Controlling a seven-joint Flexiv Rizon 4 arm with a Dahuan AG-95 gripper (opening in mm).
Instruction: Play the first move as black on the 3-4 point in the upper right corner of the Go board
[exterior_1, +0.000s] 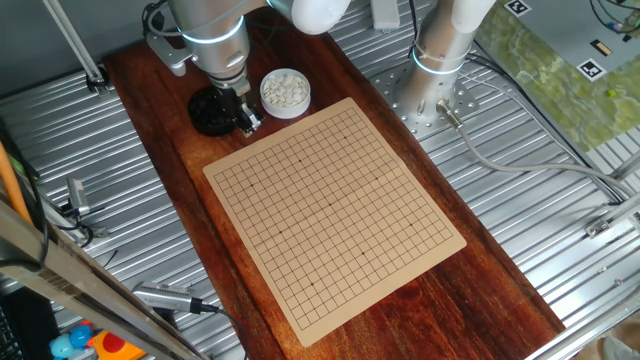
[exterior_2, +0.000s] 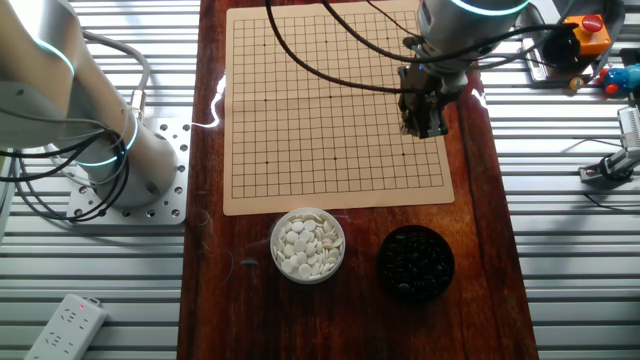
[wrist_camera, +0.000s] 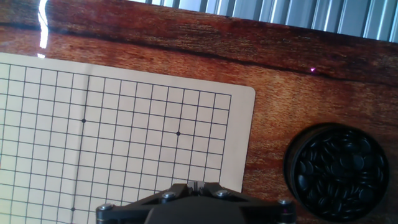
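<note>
Black stones (exterior_2: 415, 263) sit heaped in their bowl on the desk (exterior_2: 480, 200), right of the white stones (exterior_2: 308, 245); the hand (exterior_2: 423, 112) hovers over the bare board's (exterior_2: 330, 120) corner, fingers clenched, a stone between them unconfirmed

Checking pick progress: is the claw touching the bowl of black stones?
Apart. The hand view shows the bowl of black stones off to the side, wood between it and the claw; the other fixed view agrees.

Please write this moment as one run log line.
gripper | over board corner nearest black stones | grip unclear | no stones on board
</note>
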